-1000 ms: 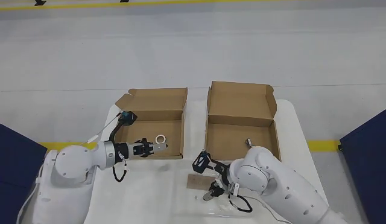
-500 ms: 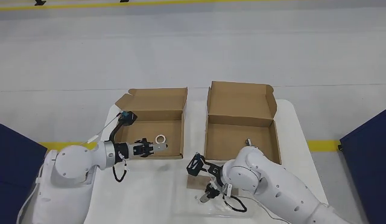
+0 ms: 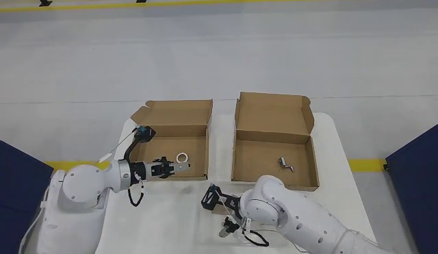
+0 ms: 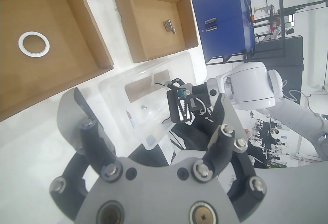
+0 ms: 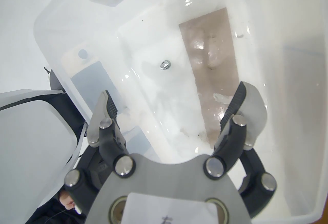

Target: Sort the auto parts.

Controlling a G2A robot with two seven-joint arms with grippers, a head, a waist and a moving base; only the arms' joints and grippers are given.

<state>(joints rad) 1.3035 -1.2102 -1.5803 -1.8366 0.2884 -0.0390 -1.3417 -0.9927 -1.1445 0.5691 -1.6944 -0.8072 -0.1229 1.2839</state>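
Before you, the left cardboard box (image 3: 174, 144) and the right cardboard box (image 3: 263, 159) are plain brown, the flat ring (image 3: 182, 157) white, the small metal bracket (image 3: 285, 163) silvery grey. Your clear plastic bin (image 5: 44, 38) shows a silver bolt (image 5: 164, 65) and a dull brown cardboard strip (image 5: 210, 56).

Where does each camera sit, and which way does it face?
Top view: above the arms, facing down at the table and two cardboard boxes; both arms show.
Left wrist view: on the left wrist, facing across the boxes toward the clear bin; open left hand in front.
Right wrist view: on the right wrist, facing down into the bin at a bolt; open right hand in front.
Shared: both wrist views show the bolt; top and left wrist views show the white ring and metal bracket.
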